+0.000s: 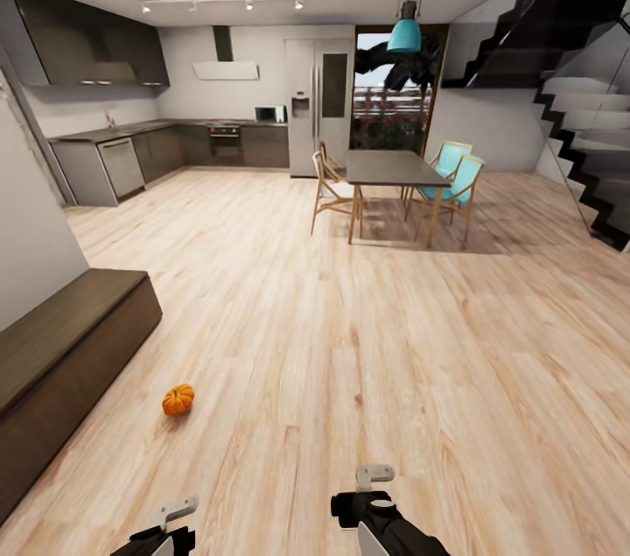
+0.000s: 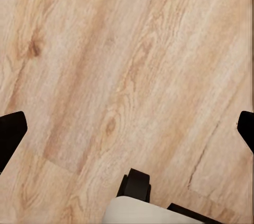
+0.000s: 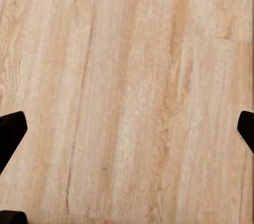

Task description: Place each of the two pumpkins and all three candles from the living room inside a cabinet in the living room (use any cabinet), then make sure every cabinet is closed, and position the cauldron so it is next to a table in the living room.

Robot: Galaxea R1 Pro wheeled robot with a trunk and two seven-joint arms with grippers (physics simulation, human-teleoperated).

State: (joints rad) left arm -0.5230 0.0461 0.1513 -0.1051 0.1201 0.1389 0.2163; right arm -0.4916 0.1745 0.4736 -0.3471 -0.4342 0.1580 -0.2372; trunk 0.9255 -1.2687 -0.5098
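One small orange pumpkin [image 1: 178, 399] lies on the wood floor, a short way in front of the long, low dark-brown cabinet [image 1: 61, 346] against the left wall; its front looks closed. My left gripper [image 2: 127, 129] hangs open over bare floorboards, fingertips [image 2: 10, 134] far apart. My right gripper [image 3: 127, 129] is likewise open above bare floor, fingertips [image 3: 10, 131] at the picture's sides. Both arms [image 1: 376, 512] show at the head view's lower edge, the right one right of the pumpkin. The other pumpkin, the candles and the cauldron are out of view.
A dark dining table [image 1: 385, 166] with wooden and turquoise chairs [image 1: 451, 179] stands at the back middle. Grey kitchen units [image 1: 122, 162] and a fridge [image 1: 319, 105] line the far wall. A staircase [image 1: 586, 162] rises at the right. Wide wood floor [image 1: 350, 337] lies between.
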